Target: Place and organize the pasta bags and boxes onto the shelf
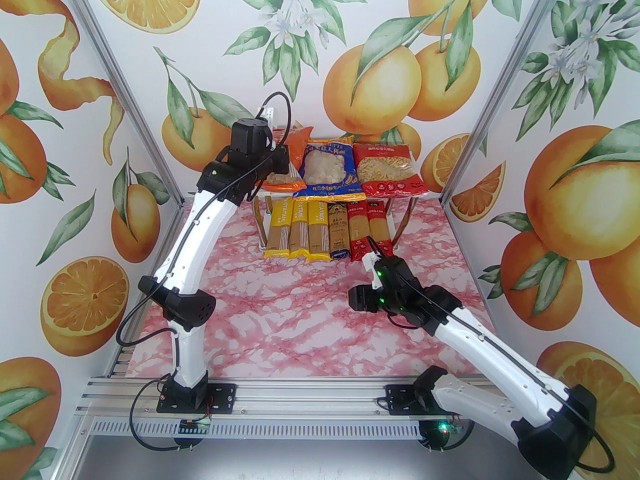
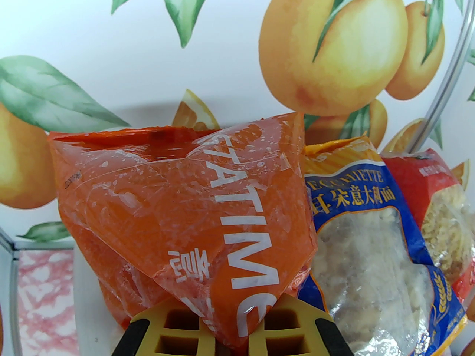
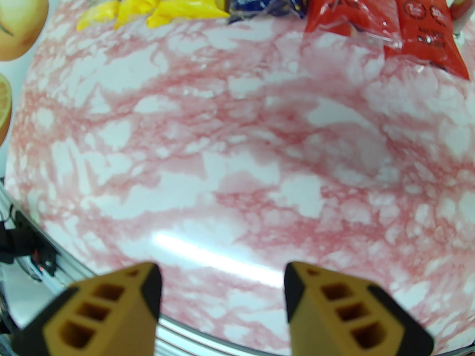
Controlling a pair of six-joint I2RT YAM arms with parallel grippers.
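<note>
— What's nearest the arms?
— The right claw [image 3: 222,273], hanging low over the pink marbled bench [image 1: 300,318], its yellow fingers well apart and holding nothing.
— And past it?
— Six long narrow packs side by side under the top board of the shelf [image 2: 83,302]. From the left: three yellow spaghetti packs [image 1: 300,233], one dark blue pack [image 1: 339,235], and two red spaghetti packs [image 1: 357,233]. Each runs lengthwise near to far, with its near end poking out toward the arms. I cannot tell whether a lower board carries them.
— On top?
— Three wider bags in a row: the orange bag [image 2: 178,206] on the left, the blue bag [image 1: 325,168] with a clear window in the middle, and the red bag [image 1: 387,168] on the right. The blue and red bags stand upright, leaning back, fronts facing the arms.
— The left claw [image 2: 230,321]?
— It is pinched tight on the orange bag's middle. The bag is crumpled and stands up, its white lettering running upward.
</note>
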